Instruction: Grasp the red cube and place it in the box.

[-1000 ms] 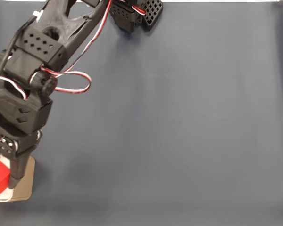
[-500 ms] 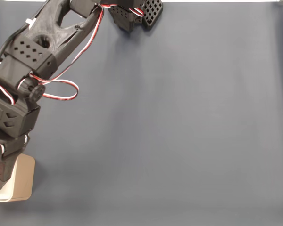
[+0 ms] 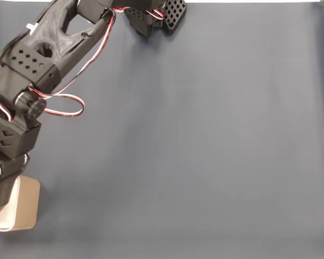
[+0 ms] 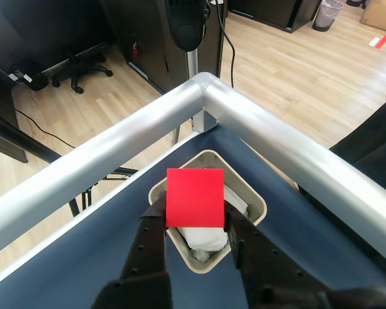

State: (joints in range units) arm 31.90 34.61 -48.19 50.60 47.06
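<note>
The red cube point(image 4: 194, 197) is held clamped between the two fingers of the tool point(image 4: 196, 225), one finger against each side face. The box point(image 4: 254, 199) lies directly beneath it at the corner of the surface point(image 4: 83, 257). Release is judged to need only a straight drop, alignment appearing adequate.

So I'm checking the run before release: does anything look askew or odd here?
Nothing stands out. The gripper holds the red cube squarely above the box, which sits upright in the table corner.
</note>
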